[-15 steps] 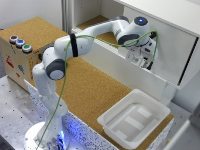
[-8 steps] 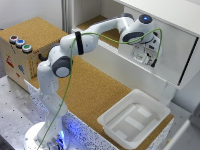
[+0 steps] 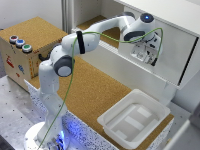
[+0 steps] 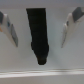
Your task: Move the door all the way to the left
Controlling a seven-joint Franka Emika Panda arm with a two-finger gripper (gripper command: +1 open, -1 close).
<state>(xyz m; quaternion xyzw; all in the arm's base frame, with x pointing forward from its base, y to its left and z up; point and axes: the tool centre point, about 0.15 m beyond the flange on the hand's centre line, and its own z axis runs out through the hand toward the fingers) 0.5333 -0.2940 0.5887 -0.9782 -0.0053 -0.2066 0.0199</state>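
Note:
The door point(image 3: 172, 57) is a pale grey panel on the front of the cabinet at the exterior view's right. My gripper point(image 3: 150, 54) is right in front of it, pointing mostly downward. In the wrist view the door point(image 4: 55, 55) fills the picture. A dark strip point(image 4: 37, 32) on it lies between my two fingers point(image 4: 11, 30), which stand wide apart and do not touch it. The gripper point(image 4: 40, 31) is open and holds nothing.
A white plastic tray point(image 3: 132, 120) sits on the cork-covered table point(image 3: 97, 95) below the door. A wooden box with coloured buttons point(image 3: 20, 47) stands at the exterior view's left. The cabinet's white top slab point(image 3: 165, 12) overhangs the door. The open cabinet bay point(image 3: 107, 25) lies beside the door.
The arm has swung toward the exterior view's right, and the gripper has come closer to the door's face.

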